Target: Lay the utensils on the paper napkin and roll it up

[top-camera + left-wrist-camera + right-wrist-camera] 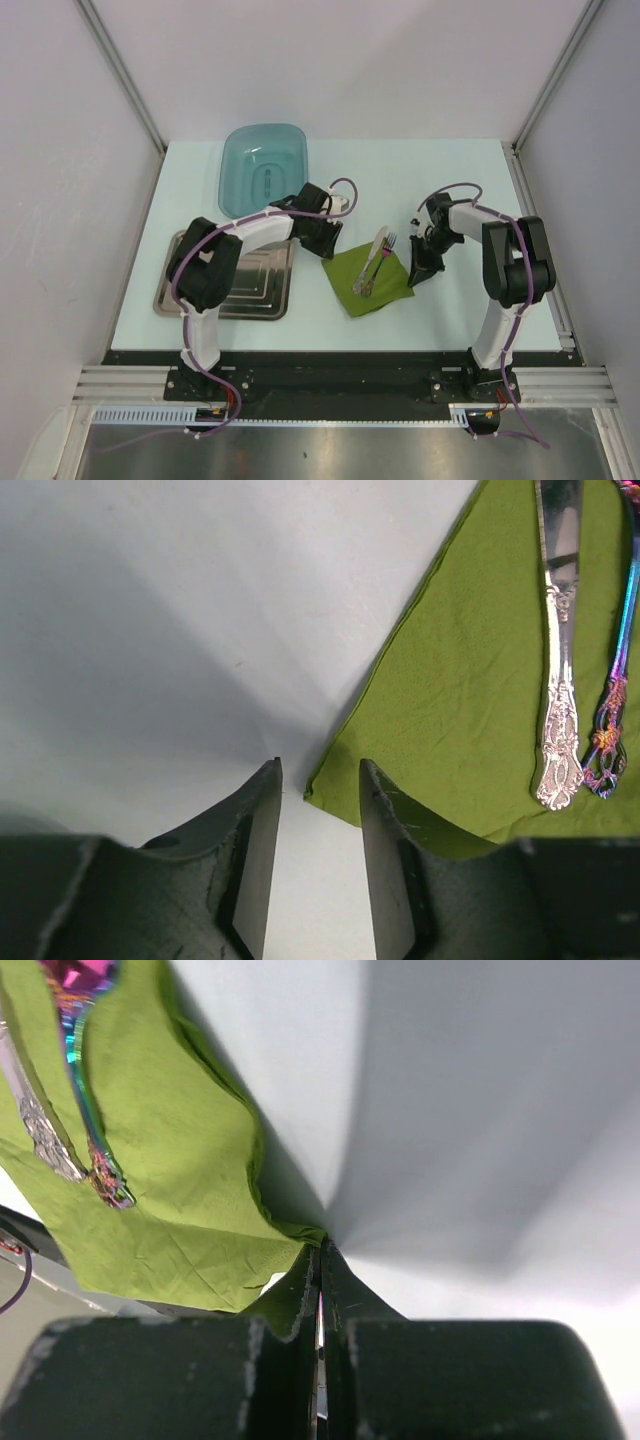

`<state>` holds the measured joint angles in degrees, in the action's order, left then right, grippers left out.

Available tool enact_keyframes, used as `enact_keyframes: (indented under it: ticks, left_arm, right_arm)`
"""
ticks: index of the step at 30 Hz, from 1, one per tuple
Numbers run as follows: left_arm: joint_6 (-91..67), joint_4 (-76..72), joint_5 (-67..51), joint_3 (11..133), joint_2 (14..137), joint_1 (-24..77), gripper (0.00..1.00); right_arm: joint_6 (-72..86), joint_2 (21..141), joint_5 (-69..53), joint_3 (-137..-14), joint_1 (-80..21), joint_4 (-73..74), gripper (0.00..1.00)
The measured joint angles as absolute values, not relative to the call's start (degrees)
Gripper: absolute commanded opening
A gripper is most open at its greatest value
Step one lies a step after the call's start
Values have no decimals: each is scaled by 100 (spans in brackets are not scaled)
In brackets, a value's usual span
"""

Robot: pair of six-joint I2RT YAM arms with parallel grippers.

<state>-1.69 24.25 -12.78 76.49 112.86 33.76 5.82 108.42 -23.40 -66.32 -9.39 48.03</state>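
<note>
Right gripper (320, 1253) — pinching napkin (180, 1200) corner.

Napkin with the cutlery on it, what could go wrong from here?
The right gripper is shut on only a corner tip of the napkin, so thin paper might tear or slip. If that side is lifted, the loose utensils could slide. The left gripper is open at the opposite corner and may miss it.

The utensils (373, 262) lie together on the paper napkin (347, 287), near the steel tray (262, 288).
</note>
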Motion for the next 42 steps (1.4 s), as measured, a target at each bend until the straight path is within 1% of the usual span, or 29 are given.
enact_keyframes:
  ticks: [1,5,8,11,12,15,18,21,23,26,32,36,42]
  left_arm:
    - [-183,2408,-1315,7649,11281,3374,49]
    - [-272,2093,-1581,7336,11034,3358,52]
    - [-309,1914,-1800,7026,10667,3358,57]
    - [-307,1643,-2040,6735,10287,3371,66]
    - [-292,1531,-2106,6598,10125,3382,71]
    - [-161,1186,-2217,6023,9529,3485,74]
    - [261,956,-2196,5524,8965,3706,73]
    - [982,635,-1896,5035,8429,4228,72]
    - [1557,250,-1599,4611,8084,4779,72]
    - [2366,-272,-1125,4112,7817,5642,68]
    - [3284,-1100,-469,3826,7977,6598,63]
    - [3750,-1758,-139,3675,8364,7094,57]
    - [4169,-2272,51,3588,8938,7502,53]
  right_arm:
    - [569,10842,-2318,-6643,-908,4818,0]
    - [480,10842,-2211,-6692,-779,4856,0]
    - [388,10842,-2147,-6733,-709,4862,0]
    - [281,10842,-2088,-6801,-685,4864,0]
    - [239,10844,-2064,-6845,-681,4860,0]
    - [123,10855,-2040,-6984,-657,4864,0]
    - [25,10897,-2043,-7113,-635,4875,0]
    - [-30,10936,-2047,-7146,-631,4888,0]
    - [-56,10951,-2056,-7146,-624,4908,0]
    - [-71,10978,-2062,-7146,-624,4917,0]
    - [-69,11017,-2082,-7146,-622,4919,0]
    - [-67,11032,-2084,-7146,-611,4919,0]
    - [-45,11093,-2171,-7144,-534,4921,0]
